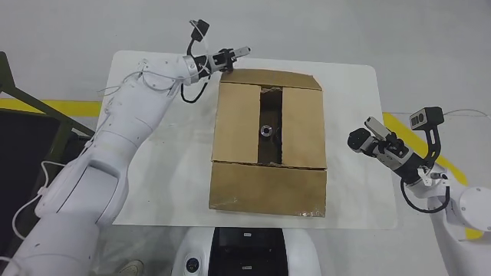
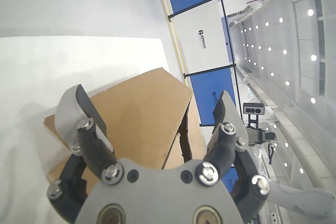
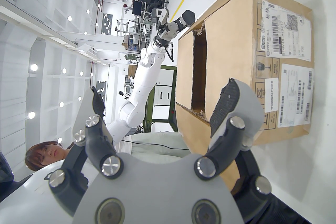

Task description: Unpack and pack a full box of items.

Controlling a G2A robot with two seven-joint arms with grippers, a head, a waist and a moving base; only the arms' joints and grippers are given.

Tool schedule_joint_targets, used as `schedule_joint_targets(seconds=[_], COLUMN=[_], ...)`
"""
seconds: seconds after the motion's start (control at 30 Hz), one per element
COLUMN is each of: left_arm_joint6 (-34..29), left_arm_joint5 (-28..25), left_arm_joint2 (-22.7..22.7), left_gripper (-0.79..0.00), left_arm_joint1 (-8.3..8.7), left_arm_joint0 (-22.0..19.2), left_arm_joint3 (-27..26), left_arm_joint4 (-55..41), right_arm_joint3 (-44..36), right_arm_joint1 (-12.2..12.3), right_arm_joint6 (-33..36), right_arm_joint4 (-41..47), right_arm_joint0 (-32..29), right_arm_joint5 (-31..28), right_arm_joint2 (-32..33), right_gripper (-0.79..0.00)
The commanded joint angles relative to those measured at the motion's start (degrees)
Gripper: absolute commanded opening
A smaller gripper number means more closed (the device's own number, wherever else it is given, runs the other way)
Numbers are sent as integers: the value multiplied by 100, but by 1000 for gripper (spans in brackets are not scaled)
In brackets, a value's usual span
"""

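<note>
Left tool [image 1: 244, 50] is hovering with its jaws apart just off the far left corner of the box [image 1: 234, 123], while the right tool [image 1: 370, 132] is hanging well off the box's right side, jaws also apart and holding nothing. The brown cardboard box is sitting in the middle of the white tabletop [image 1: 353, 84]. Its near flap [image 1: 268, 188] and far flap [image 1: 268, 78] are lying open, and the two side flaps are lying nearly flat with a dark gap [image 1: 270, 115] running between them. A small round metal item [image 1: 265, 130] is showing through that gap; the rest of the contents are sitting in shadow.

Cardboard of this kind is looking stiff across a panel but weak at its edges, and the torn, ragged corners by the gap are suggesting it is tearing easily under a hard pull. Each side flap is probably swinging lightly on its crease, so the free edge along the gap is offering the best hold, pinched mid-length and folded outward. A full box is likely carrying real weight, so lifting it by any flap is risking a rip; pressing on the walls or base is looking safer. The metal item is likely hard and smooth, calling for a firm, square pinch.
</note>
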Motion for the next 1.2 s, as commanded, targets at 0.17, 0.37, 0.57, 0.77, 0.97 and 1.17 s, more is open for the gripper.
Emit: schedule_joint_targets(seconds=[0.17,0.37,0.57,0.77,0.97,1.17], left_arm_joint6=[305,-55,-874,-1518,-2093,-2620], left_arm_joint5=[-226,-499,-416,-105,111,239], left_arm_joint2=[-66,-629,-1578,-2444,-3242,-3968], left_gripper=[0,0,0,0,0,0], left_arm_joint1=[-25,76,416,750,1009,1199], left_arm_joint0=[-69,175,542,1425,2363,2950], left_arm_joint3=[158,-307,-1149,-2546,-3613,-3960], left_arm_joint4=[263,-805,-1362,-1328,-1130,-1082], right_arm_joint3=[0,0,0,0,0,0], right_arm_joint1=[0,0,0,0,0,0], right_arm_joint6=[0,0,0,0,0,0], right_arm_joint4=[0,0,0,0,0,0], right_arm_joint0=[0,0,0,0,0,0], right_arm_joint5=[0,0,0,0,0,0], right_arm_joint2=[0,0,0,0,0,0], right_gripper=[0,0,0,0,0,0])
